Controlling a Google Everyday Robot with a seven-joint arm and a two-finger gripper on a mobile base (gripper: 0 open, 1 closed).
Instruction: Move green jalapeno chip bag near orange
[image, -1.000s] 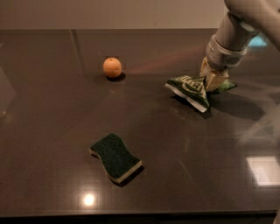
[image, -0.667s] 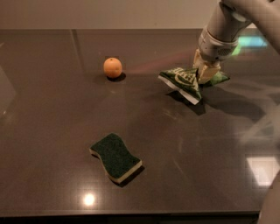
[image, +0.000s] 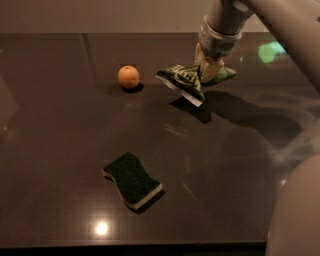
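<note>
The green jalapeno chip bag (image: 184, 80) hangs tilted above the dark table, pinched by my gripper (image: 207, 71), which comes down from the upper right and is shut on the bag's right part. The bag's shadow lies on the table below it. The orange (image: 128, 76) sits on the table to the left of the bag, a short gap away from the bag's left edge.
A dark green wavy sponge (image: 132, 179) with a pale base lies near the front middle of the dark glossy table (image: 60, 140). My arm's pale body (image: 297, 215) fills the lower right corner. A bright light reflection shows near the front edge.
My gripper has carried the chip bag leftward and lifted it, bringing it closer to the orange. The orange and sponge have not moved.
</note>
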